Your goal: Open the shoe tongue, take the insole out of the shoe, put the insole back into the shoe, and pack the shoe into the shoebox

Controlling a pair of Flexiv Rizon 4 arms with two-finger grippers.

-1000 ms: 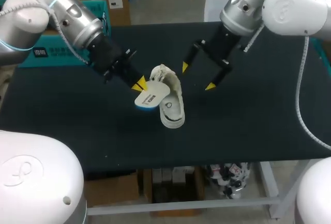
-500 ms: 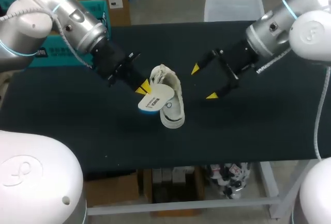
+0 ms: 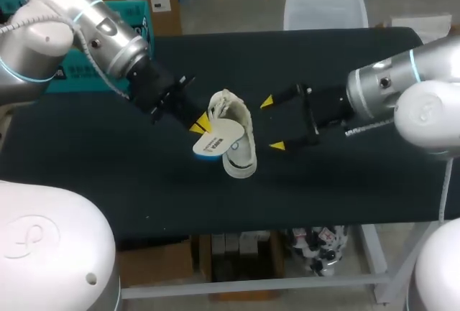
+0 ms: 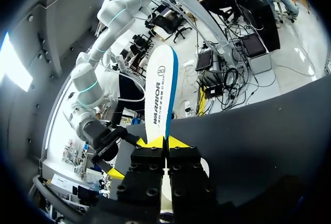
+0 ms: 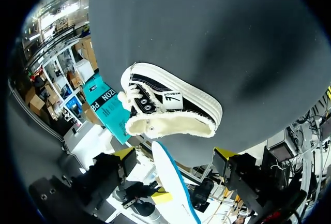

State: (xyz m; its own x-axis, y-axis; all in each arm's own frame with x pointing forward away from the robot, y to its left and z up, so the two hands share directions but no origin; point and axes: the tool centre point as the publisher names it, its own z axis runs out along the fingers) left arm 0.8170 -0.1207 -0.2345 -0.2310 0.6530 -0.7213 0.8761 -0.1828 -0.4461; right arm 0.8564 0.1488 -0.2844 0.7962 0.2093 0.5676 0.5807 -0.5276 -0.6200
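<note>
The shoe [image 3: 238, 138] lies near mid-table [image 3: 345, 189], long axis running 12 to 6 in the head view. In the right wrist view its open mouth faces the right gripper.

The left gripper [image 3: 200, 123] comes in from 10 o'clock and is clamped on one end of the insole [image 3: 215, 138]. The insole's free end points toward 4 o'clock and overlaps the shoe's 9 o'clock side; whether they touch I cannot tell. In the left wrist view the insole [image 4: 160, 92] stands straight ahead of the pinched fingers.

The right gripper [image 3: 272, 123] hangs at the shoe's 3 o'clock, just beside it, fingers spread wide and holding nothing.
</note>
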